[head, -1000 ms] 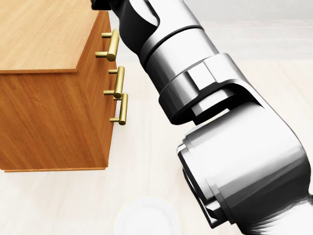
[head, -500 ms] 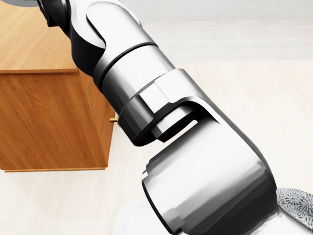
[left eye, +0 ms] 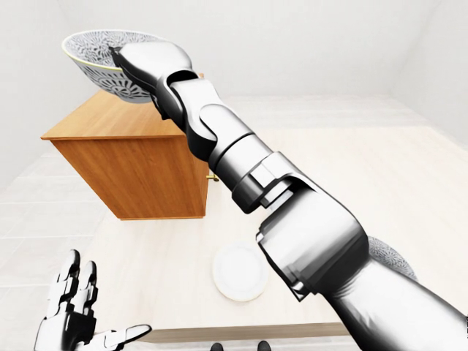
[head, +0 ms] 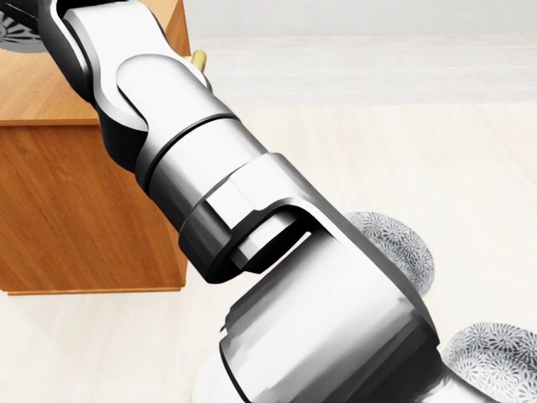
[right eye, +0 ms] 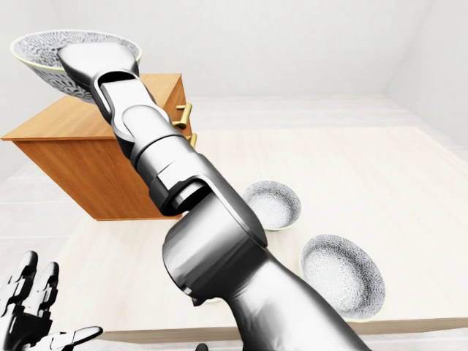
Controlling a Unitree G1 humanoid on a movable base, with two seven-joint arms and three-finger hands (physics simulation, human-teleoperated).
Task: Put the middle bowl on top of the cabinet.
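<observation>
A patterned bowl (right eye: 40,51) with a yellowish rim hangs in the air above the top of the wooden cabinet (right eye: 73,157), at the upper left of both eye views. My right hand (right eye: 91,55) is shut on its near rim, and the arm stretches up to it from the lower right. In the head view only a sliver of the bowl (head: 15,35) shows at the top left corner. Two more patterned bowls (right eye: 272,205) (right eye: 342,276) rest on the pale table. My left hand (left eye: 73,314) is open and empty at the lower left.
A white plate (left eye: 240,272) lies on the table below the cabinet in the left-eye view. Brass drawer handles (right eye: 183,115) stick out of the cabinet's right side. The table's near edge (right eye: 409,325) runs along the bottom.
In the head view my right arm has swung left and up over the cabinet, covering the drawer handles. The two bowls on the table have come into sight at the right.
</observation>
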